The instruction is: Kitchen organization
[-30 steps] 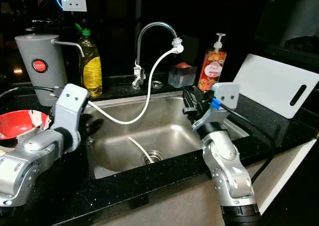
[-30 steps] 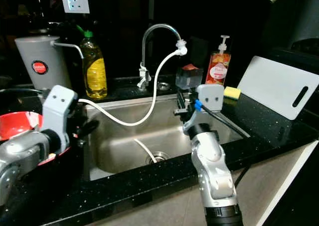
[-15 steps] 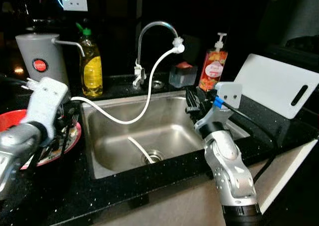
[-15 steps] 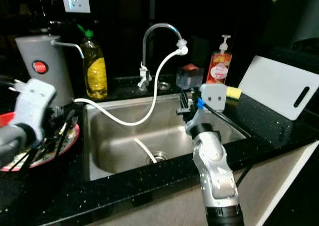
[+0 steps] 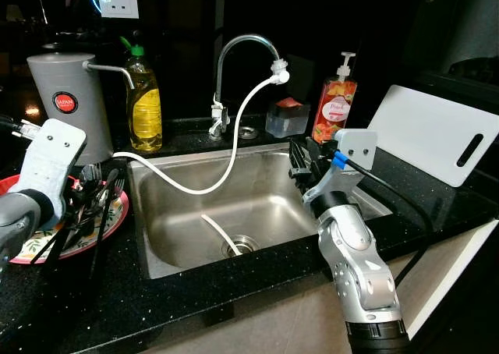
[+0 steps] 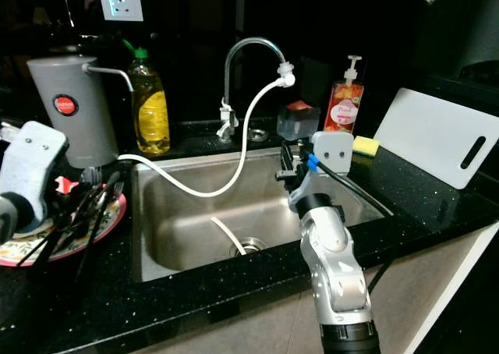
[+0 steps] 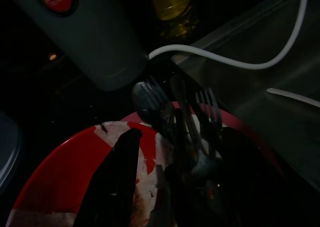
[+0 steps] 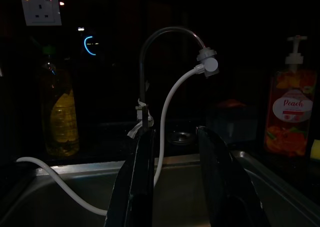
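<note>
My left gripper hangs over a red-rimmed patterned plate on the black counter, left of the sink. It is open over a bundle of cutlery: forks and spoons show between its two black fingers, and the handles slant down over the plate. My right gripper is raised over the sink's right side, pointing at the tap. Its fingers stand apart with nothing between them, so it is open.
A steel sink has a white hose running from the tap. Behind stand a grey jug, a yellow soap bottle, a clear box and a pump bottle. A white cutting board leans at right.
My left arm has swung left from the sink's edge to above the plate. The right arm has barely moved.
</note>
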